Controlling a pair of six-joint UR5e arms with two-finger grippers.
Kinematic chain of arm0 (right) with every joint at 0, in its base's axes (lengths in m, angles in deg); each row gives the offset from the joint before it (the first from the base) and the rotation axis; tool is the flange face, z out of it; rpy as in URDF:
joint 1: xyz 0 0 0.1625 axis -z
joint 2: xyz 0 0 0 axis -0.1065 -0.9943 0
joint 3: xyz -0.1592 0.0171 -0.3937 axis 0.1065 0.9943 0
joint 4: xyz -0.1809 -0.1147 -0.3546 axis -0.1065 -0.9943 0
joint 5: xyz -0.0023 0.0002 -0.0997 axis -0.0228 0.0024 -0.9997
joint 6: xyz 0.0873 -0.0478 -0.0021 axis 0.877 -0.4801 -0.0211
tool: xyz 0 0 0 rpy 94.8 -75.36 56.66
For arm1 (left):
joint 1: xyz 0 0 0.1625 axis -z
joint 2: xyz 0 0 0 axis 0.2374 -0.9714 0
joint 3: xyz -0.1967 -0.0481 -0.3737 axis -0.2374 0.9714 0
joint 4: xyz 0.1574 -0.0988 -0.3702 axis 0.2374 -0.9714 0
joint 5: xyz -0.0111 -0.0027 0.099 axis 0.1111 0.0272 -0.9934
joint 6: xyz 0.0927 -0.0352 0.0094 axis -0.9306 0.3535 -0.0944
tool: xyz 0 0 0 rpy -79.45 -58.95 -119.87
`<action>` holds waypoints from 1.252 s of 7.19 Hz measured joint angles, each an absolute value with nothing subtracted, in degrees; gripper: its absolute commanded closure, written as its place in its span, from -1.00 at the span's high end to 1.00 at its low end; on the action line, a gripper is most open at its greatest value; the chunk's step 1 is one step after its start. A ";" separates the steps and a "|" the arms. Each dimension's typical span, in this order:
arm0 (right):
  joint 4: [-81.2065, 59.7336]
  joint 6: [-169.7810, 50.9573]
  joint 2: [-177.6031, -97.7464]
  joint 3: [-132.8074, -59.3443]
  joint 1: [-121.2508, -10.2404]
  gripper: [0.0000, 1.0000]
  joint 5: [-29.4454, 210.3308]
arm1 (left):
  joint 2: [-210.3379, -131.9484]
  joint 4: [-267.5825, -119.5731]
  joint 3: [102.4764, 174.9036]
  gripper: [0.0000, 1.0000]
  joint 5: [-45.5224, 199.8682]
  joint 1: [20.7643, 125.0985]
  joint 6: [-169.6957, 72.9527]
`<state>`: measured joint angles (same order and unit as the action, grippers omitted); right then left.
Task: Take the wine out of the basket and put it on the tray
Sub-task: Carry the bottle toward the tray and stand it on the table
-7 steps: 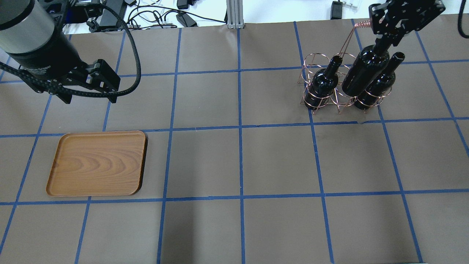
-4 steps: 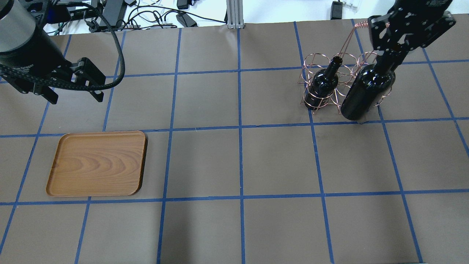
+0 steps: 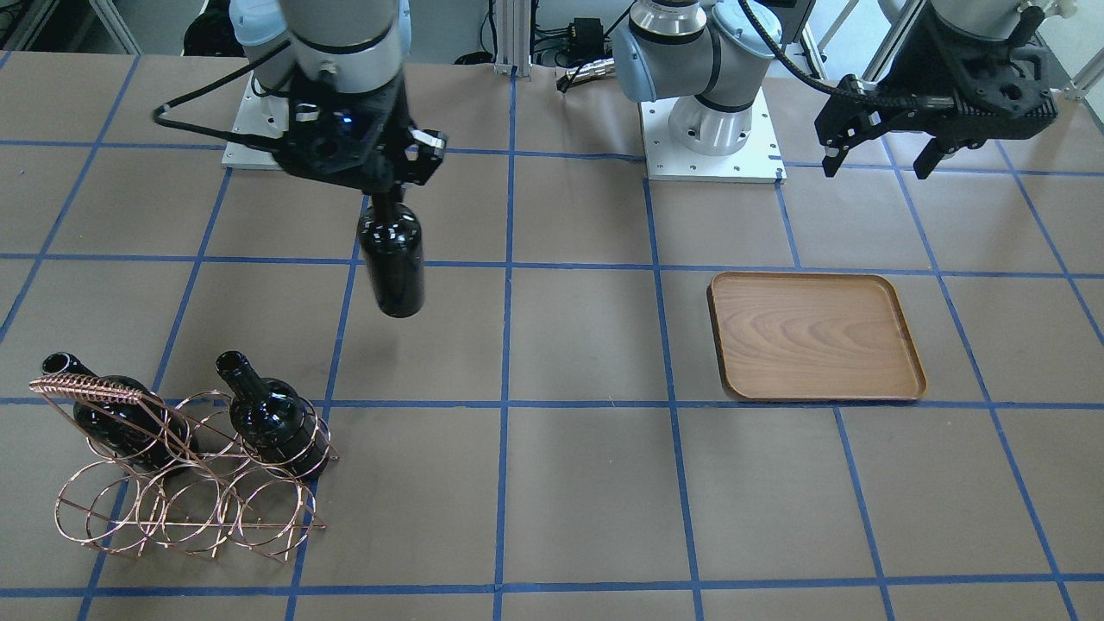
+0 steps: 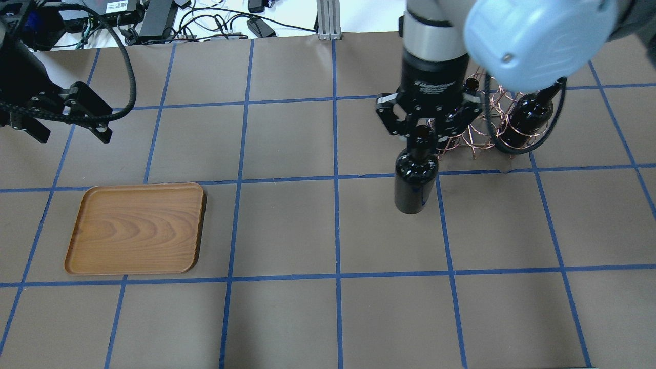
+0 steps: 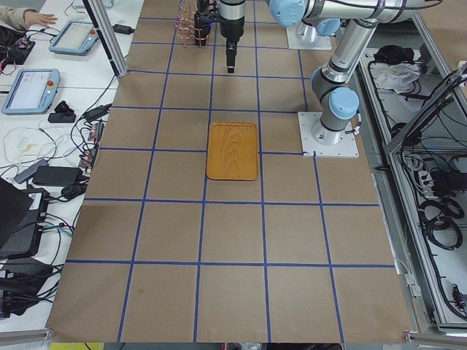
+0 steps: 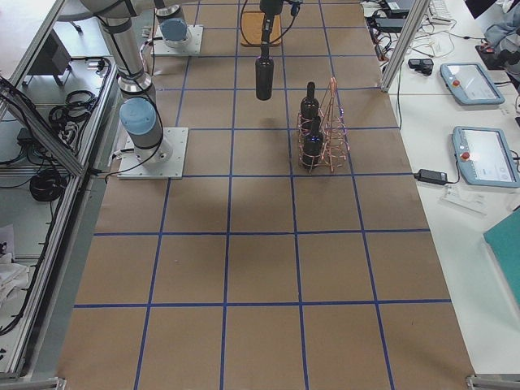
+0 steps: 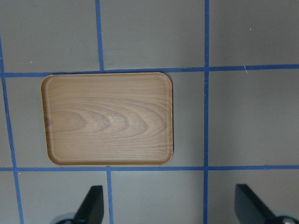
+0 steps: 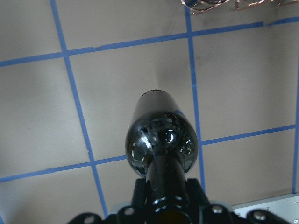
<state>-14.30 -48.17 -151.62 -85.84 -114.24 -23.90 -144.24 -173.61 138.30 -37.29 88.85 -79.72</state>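
Overhead exterior view: the right gripper (image 4: pixel 422 131) is clamped on the neck of a wine bottle (image 4: pixel 415 185), one finger on each side of the glass. The bottle hangs upright, neck up. It is outside the basket (image 4: pixel 470 139), just beside it on the tray's side and well apart from the tray (image 4: pixel 136 228). The exterior right view shows the bottle's base off the table (image 4: pixel 287 230), with its shadow on the brown paper beneath. The right wrist-mounted view looks down the neck and rounded shoulder to the paper and blue tape grid, and a corner of the copper wire shows at the top edge. In the exterior front-facing view two other bottles (image 3: pixel 276 427) stand in the basket with necks up, both leaning slightly in that view. I cannot tell exactly which rings they occupy. The tray lies flat on the table with nothing on it. The left gripper (image 4: pixel 70 135) hangs above the table near the tray. Its fingers (image 7: pixel 91 205) are spread wide apart and grip nothing. The left wrist-mounted view looks straight down on the whole tray.
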 measured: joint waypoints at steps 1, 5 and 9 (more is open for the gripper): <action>-16.29 -40.67 -149.74 -85.63 -119.76 -0.92 -22.50 | -144.31 -173.67 138.32 1.00 -37.33 86.98 -81.56; -22.97 -19.55 -139.95 -79.78 -132.21 -0.90 -20.22 | -144.66 -173.97 138.40 1.00 -37.26 82.37 -86.76; -27.25 -14.02 -134.55 -75.67 -135.21 -0.84 -15.59 | -144.69 -174.17 138.42 1.00 -37.22 82.17 -86.92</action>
<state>-27.25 -14.02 -134.55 -75.67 -135.21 -15.59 -144.69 -174.17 138.42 -37.22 82.17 -86.92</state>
